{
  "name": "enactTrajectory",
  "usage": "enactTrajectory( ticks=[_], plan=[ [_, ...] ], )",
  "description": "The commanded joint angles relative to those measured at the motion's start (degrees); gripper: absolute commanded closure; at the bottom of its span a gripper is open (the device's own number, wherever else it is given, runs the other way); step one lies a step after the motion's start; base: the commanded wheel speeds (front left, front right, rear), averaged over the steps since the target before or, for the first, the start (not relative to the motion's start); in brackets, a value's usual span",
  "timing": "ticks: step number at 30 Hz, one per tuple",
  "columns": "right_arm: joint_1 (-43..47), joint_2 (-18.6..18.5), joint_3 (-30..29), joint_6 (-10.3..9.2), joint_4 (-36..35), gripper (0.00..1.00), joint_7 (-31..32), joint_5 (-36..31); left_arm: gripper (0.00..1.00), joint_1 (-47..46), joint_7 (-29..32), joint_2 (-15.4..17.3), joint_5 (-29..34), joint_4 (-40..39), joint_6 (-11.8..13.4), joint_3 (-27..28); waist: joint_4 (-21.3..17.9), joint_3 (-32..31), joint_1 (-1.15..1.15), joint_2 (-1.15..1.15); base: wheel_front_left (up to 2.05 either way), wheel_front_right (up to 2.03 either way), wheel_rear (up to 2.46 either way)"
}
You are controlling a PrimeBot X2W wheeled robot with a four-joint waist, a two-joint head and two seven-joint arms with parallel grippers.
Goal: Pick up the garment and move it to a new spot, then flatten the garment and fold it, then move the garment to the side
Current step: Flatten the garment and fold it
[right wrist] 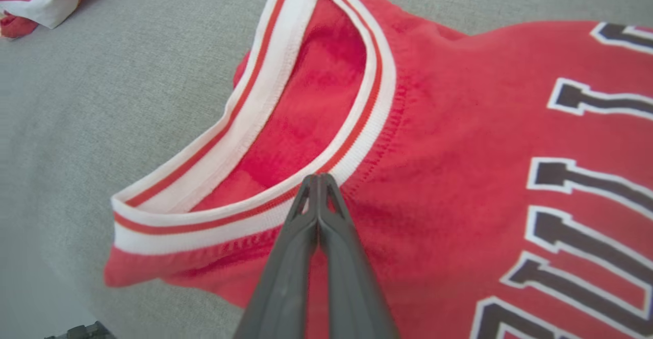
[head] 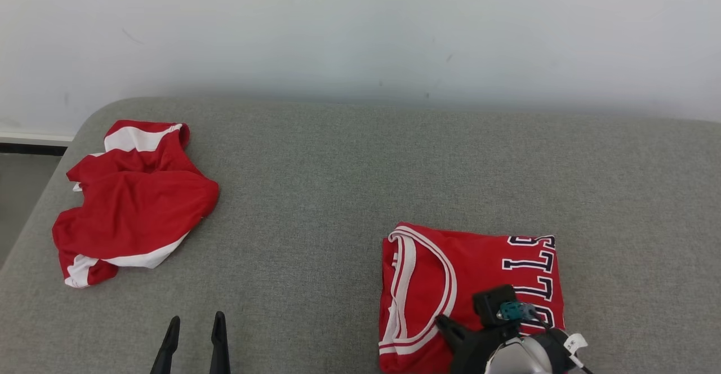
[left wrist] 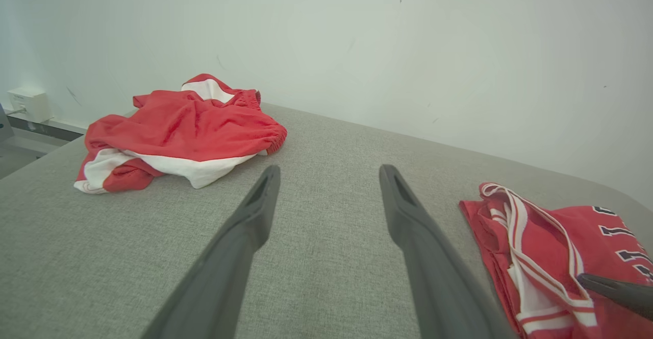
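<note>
The red jersey point(head: 484, 261) lay folded into a neat rectangle on the near right part of the grey fabric-covered counter point(head: 338, 165), neckline toward the middle and the dark lettering point(head: 532, 264) toward the right edge. From that I judged the pick-up, flattening and folding to be done, with only the move to the side left.

My right claw point(right wrist: 319, 180) was clenched, fingers pressed together, tips right at the white-and-red neckline rib point(right wrist: 377, 109) on the near side of the collar. I could not tell whether any cloth was actually caught between them, and the jersey was lying flat, not lifted. I took this as the start of the last step.

My left claw point(head: 196, 317) was released, fingers spread, hanging over bare counter well apart from the jersey and holding nothing. Farther off, at the far left corner, a crumpled pair of red-and-white shorts point(head: 141, 205) sat untouched.
</note>
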Motion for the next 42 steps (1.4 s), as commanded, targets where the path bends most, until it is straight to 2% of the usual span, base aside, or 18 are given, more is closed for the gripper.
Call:
enactTrajectory(
  ticks=[1, 11, 14, 19, 20, 22, 27, 28, 34, 42],
  plan=[
    [-0.59, 0.00, 1.25, -0.14, 0.64, 1.00, -0.50, 1.20, 0.00, 0.21, -0.18, -0.05, -0.04, 0.09, 0.20, 0.15, 0.00, -0.05, 0.00, 0.00, 0.00, 0.00, 0.00],
    [-1.96, 0.00, 11.34, -0.14, 0.90, 1.00, -0.93, 11.78, 0.00, 1.30, -0.18, -0.05, -0.44, 0.06, 0.70, 0.24, -0.34, -1.17, 0.00, 0.00, 0.00, 0.00, 0.00],
    [-1.90, -0.02, 11.55, -0.14, -0.55, 1.00, -1.48, 13.28, 0.00, 1.56, -0.18, -0.05, -0.59, -0.09, 0.87, 0.49, -0.72, -1.62, 0.00, 0.00, 0.00, 0.00, 0.00],
    [-0.10, -0.38, 7.42, -0.14, -4.17, 1.00, -4.00, 13.64, 0.00, 2.51, -0.18, -0.05, -0.63, -0.48, 1.28, 1.16, -1.74, -2.48, 0.00, 0.00, 0.00, 0.00, 0.00],
    [0.97, -1.03, 4.54, -0.14, -6.01, 0.73, -5.33, 12.85, 0.00, 2.76, -0.17, -0.06, -0.64, -0.67, 1.45, 1.48, -2.27, -2.85, 0.00, 0.00, 0.00, 0.00, 0.00],
    [2.41, -1.29, 1.53, -0.14, -8.03, 0.00, -6.66, 11.71, 0.00, 2.79, -0.18, -0.04, -0.57, -0.90, 1.56, 1.84, -2.80, -3.17, 0.00, 0.00, 0.00, 0.00, 0.00],
    [6.16, -1.78, -6.10, -0.14, -12.98, 0.00, -10.23, 8.42, 0.00, 3.22, -0.18, -0.05, 0.09, -1.10, 1.47, 2.60, -4.28, -3.75, 0.00, 0.00, 0.00, 0.00, 0.00],
    [6.16, -1.78, -6.10, -0.14, -12.98, 0.00, -10.23, 8.42, 0.00, 3.22, -0.18, -0.05, 0.09, -1.10, 1.47, 2.60, -4.28, -3.75, 0.00, 0.00, 0.00, 0.00, 0.00],
    [10.17, -1.61, -14.52, -0.13, -15.71, 0.00, -13.59, 4.17, 0.00, 2.47, -0.18, -0.05, 0.58, -0.42, 1.15, 3.13, -5.74, -4.35, 0.00, 0.00, 0.00, 0.00, 0.00],
    [13.11, -3.48, -16.59, -0.14, -14.57, 0.00, -15.30, 2.99, 0.00, 1.19, -0.18, -0.04, 1.04, 2.16, 0.48, 3.23, -7.41, -5.34, 0.00, 0.00, 0.00, 0.00, 0.00]
  ],
)
